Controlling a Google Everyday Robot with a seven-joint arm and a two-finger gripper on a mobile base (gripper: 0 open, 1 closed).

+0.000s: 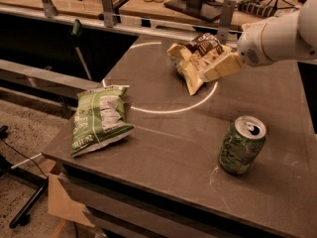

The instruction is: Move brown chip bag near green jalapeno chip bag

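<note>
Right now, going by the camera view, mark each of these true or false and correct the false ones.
1. The green soda can stands upright on the right front part of the table. True.
2. The brown chip bag touches the green jalapeno chip bag. False: bare table lies between them. The brown one is toward the far side and the green one is at the left front.
3. The gripper is at the brown chip bag, on its right side. True.
4. The green jalapeno chip bag lies right beside the green soda can. False: the bag is at the left edge, the can toward the right, well apart.
</note>
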